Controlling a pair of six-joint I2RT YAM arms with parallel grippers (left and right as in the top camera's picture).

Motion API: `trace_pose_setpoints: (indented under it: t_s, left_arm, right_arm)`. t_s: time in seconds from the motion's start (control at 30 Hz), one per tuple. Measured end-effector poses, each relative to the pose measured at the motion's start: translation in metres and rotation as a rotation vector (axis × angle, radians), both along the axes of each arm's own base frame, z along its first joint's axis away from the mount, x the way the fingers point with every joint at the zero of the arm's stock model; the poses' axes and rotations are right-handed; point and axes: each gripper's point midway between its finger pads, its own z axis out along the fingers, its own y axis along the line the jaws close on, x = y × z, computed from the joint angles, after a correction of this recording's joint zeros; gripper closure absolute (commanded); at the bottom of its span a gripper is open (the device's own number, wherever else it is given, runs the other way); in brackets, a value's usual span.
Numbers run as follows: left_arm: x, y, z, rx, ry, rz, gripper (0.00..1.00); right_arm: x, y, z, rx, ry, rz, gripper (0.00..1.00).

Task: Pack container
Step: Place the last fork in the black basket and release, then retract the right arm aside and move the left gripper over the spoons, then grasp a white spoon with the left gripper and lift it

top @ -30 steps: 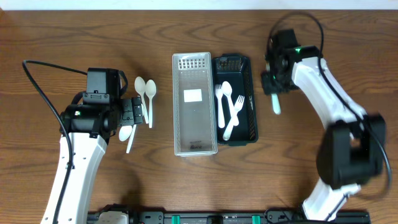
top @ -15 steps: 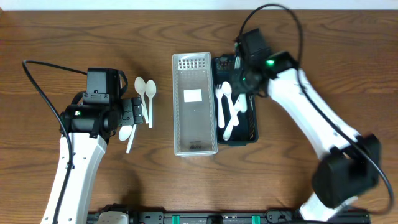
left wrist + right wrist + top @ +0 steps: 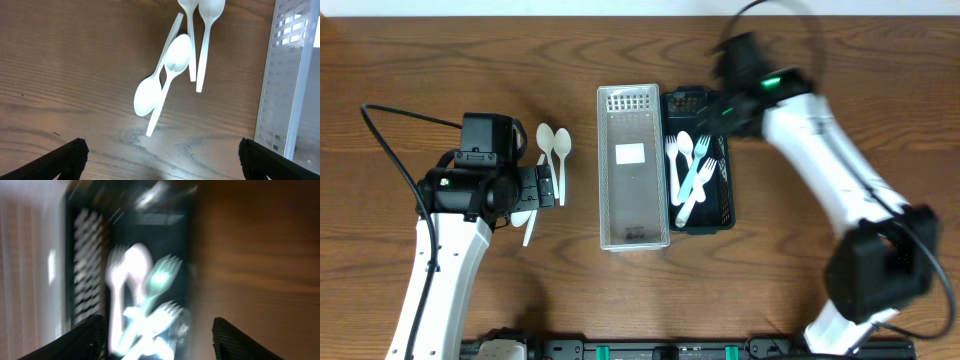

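Observation:
A dark basket [image 3: 728, 200] holds white forks and a spoon [image 3: 682, 160], with a pale green fork [image 3: 695, 172] lying across them. My right gripper [image 3: 718, 108] hangs open over the basket's far end with nothing in it. The right wrist view is blurred: the green fork [image 3: 160, 280] lies in the basket [image 3: 82, 270], below my gripper [image 3: 160, 340]. A clear white container [image 3: 633, 205] stands next to the basket. Four white spoons [image 3: 553, 150] lie on the table to the left. My left gripper [image 3: 542, 186] is wide open over them, seen as spoons [image 3: 165, 75] ahead of the gripper [image 3: 160, 160].
The white container's perforated wall [image 3: 290, 85] stands at the right edge of the left wrist view. A black cable [image 3: 390, 150] loops behind the left arm. Bare wood table [image 3: 800, 260] surrounds both containers.
My right arm swung in from the table's right side to the dark basket with the pale green fork, then opened. The fork now lies in the basket. The left arm barely moved.

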Motion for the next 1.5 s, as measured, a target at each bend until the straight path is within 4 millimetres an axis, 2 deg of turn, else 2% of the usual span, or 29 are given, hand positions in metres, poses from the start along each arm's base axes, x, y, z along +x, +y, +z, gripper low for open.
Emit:
trace_pose_setpoints:
  t_s: [0.1, 0.2, 0.27, 0.37, 0.47, 0.57, 0.63, 0.8, 0.9, 1.0, 1.07, 1.33, 1.5]
  left_arm:
    - [0.001, 0.0, 0.0, 0.001, -0.004, 0.005, 0.02]
    - [0.003, 0.001, -0.001, -0.001, -0.006, 0.016, 0.02]
    - [0.003, 0.001, -0.008, 0.003, 0.027, 0.02, 0.02]
    - [0.005, 0.001, -0.034, 0.012, 0.132, 0.02, 0.02]
    - [0.006, 0.002, -0.068, 0.025, 0.255, 0.019, 0.0]
    - [0.009, 0.001, -0.094, 0.032, 0.334, -0.005, 0.08]
    - [0.011, -0.002, -0.106, 0.022, 0.362, -0.038, 0.09]
    - [0.024, -0.008, -0.123, 0.005, 0.36, -0.117, 0.11]
    - [0.027, -0.01, -0.129, 0.002, 0.359, -0.144, 0.24]
    - [0.029, -0.011, -0.133, -0.001, 0.362, -0.169, 0.3]
    - [0.029, -0.011, -0.136, -0.001, 0.371, -0.175, 0.39]
    - [0.03, -0.012, -0.141, 0.003, 0.379, -0.198, 0.53]
    - [0.035, -0.012, -0.141, 0.006, 0.357, -0.207, 0.55]
  right_arm:
    - [0.007, -0.07, 0.021, -0.002, -0.027, -0.159, 0.33]
    - [-0.002, -0.134, 0.02, -0.019, 0.015, -0.31, 0.34]
    - [-0.009, -0.16, 0.016, -0.023, 0.042, -0.373, 0.33]
    - [-0.017, -0.189, 0.013, -0.023, 0.065, -0.445, 0.32]
    - [-0.022, -0.205, 0.011, -0.022, 0.075, -0.485, 0.31]
    - [-0.025, -0.212, 0.01, -0.024, 0.079, -0.497, 0.32]
    - [-0.024, -0.212, 0.01, -0.026, 0.078, -0.49, 0.31]
    - [-0.023, -0.213, 0.011, -0.03, 0.07, -0.481, 0.31]
    - [-0.022, -0.213, 0.011, -0.03, 0.065, -0.478, 0.31]
    - [-0.021, -0.213, 0.011, -0.032, 0.062, -0.474, 0.31]
    - [-0.02, -0.213, 0.012, -0.033, 0.059, -0.473, 0.31]
    - [-0.019, -0.213, 0.012, -0.033, 0.055, -0.471, 0.32]
    - [-0.019, -0.213, 0.012, -0.034, 0.055, -0.47, 0.32]
